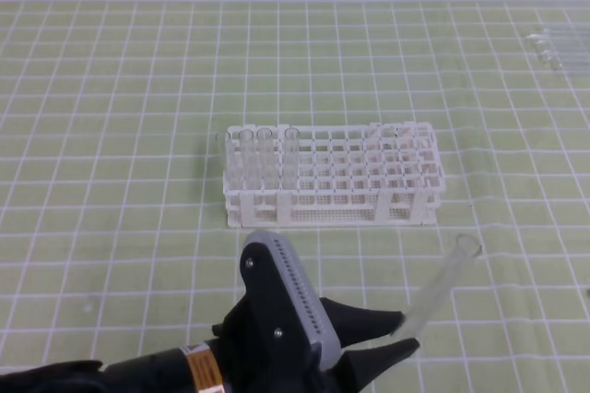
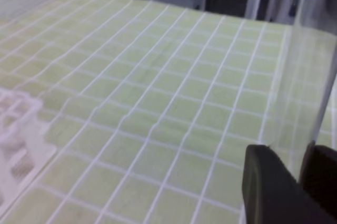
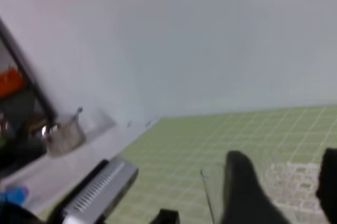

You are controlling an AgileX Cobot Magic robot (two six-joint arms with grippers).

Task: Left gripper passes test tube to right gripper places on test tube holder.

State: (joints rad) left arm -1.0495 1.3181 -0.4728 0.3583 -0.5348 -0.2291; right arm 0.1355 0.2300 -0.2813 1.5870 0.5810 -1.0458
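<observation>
Writing and labels: an orange warning sticker [image 1: 200,367] sits on the left arm's wrist, just behind the grey ribbed housing; its print is too small to read. No other legible writing appears in any view.

Test tube [image 1: 441,288]: clear and colourless, held off the mat in front of and to the right of the rack. In the high view its long axis runs diagonally, the open rimmed top pointing up and to the right, the lower end down-left between the black fingers. In the left wrist view it rises as a pale, nearly upright column above the fingertips.

Left gripper [image 1: 402,333]: at the bottom centre of the high view, its two fingers pinching the lower end of the tube.

Right gripper [image 3: 281,192]: seen only in its own wrist view, where two dark fingers stand apart with a wide gap and nothing between them.

Test tube holder [image 1: 332,176]: white lattice rack standing on the green gridded mat [image 1: 111,135], mid-table. Several clear tubes [image 1: 263,158] stand upright in its left-hand holes. More clear tubes [image 1: 558,47] lie on the mat at the far right edge.
</observation>
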